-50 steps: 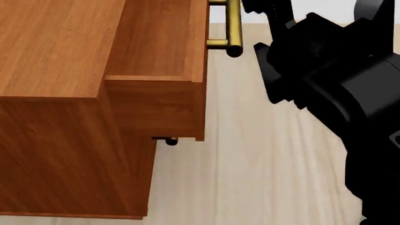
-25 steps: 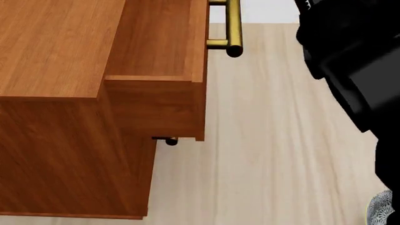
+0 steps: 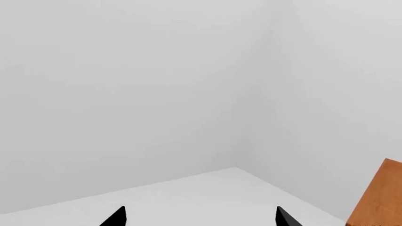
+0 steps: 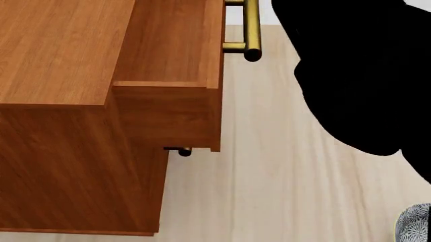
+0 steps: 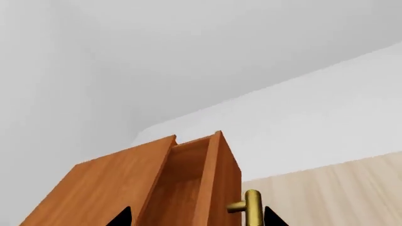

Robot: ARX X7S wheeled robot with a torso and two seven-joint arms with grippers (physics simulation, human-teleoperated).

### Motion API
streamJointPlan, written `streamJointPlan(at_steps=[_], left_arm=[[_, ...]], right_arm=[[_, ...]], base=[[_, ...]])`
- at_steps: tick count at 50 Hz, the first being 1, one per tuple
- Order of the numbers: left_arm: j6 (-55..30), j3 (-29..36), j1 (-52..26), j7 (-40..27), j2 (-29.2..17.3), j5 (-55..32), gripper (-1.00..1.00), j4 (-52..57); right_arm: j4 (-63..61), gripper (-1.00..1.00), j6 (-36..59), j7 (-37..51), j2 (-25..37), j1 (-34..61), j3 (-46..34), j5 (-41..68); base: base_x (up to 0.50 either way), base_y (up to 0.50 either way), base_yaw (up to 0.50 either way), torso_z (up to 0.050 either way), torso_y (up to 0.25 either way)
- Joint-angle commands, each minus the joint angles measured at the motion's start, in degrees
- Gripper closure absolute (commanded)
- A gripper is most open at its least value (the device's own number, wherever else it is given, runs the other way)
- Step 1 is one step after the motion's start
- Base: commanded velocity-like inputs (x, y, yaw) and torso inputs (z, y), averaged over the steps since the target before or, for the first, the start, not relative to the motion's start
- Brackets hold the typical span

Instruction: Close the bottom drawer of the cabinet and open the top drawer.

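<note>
The cabinet [image 4: 60,50] fills the left of the head view. Its top drawer [image 4: 171,116] stands pulled out, its brass handle [image 4: 252,27] toward the tabletop side. The bottom drawer is hidden beneath it; only a dark handle end [image 4: 180,150] peeks out below, and I cannot tell which drawer it belongs to. My right arm [image 4: 357,75] is a black mass right of the handle. In the right wrist view my right gripper [image 5: 197,219] is open, looking over the top drawer [image 5: 217,188] and its handle [image 5: 253,207]. My left gripper [image 3: 201,219] is open, facing white walls.
Pale wood tabletop [image 4: 269,191] runs right of the cabinet. A patterned bowl [image 4: 414,224] shows at the head view's lower right corner. A corner of the cabinet [image 3: 380,197] edges into the left wrist view. White walls stand behind.
My right arm swung from beside the brass handle away to the right, then rose close to the head camera as a black mass. The drawers have not moved.
</note>
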Motion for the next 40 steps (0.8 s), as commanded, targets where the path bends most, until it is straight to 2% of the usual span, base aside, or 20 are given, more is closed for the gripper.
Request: streamJointPlan(at_steps=[1, 27, 40], left_arm=[[0.0, 0.0, 0.1, -0.2, -0.1, -0.1, -1.0, 0.1], [0.4, 0.0, 0.1, -0.3, -0.2, -0.6, -1.0, -0.1], [0.7, 0.0, 0.3, -0.4, -0.3, -0.6, -1.0, -0.2]], right_arm=[[-0.9, -1.0, 5.2, -0.8, -0.5, 3.2, -5.1, -0.5], [14.3, -1.0, 14.5, -2.4, -4.5, 9.0, -13.9, 3.9], [18.7, -1.0, 16.2, 4.0, -4.0, 8.0, -17.1, 4.7]], base=[[0.0, 0.0, 0.0, 0.0, 0.0], [0.0, 0.0, 0.0, 0.0, 0.0], [0.0, 0.0, 0.0, 0.0, 0.0]])
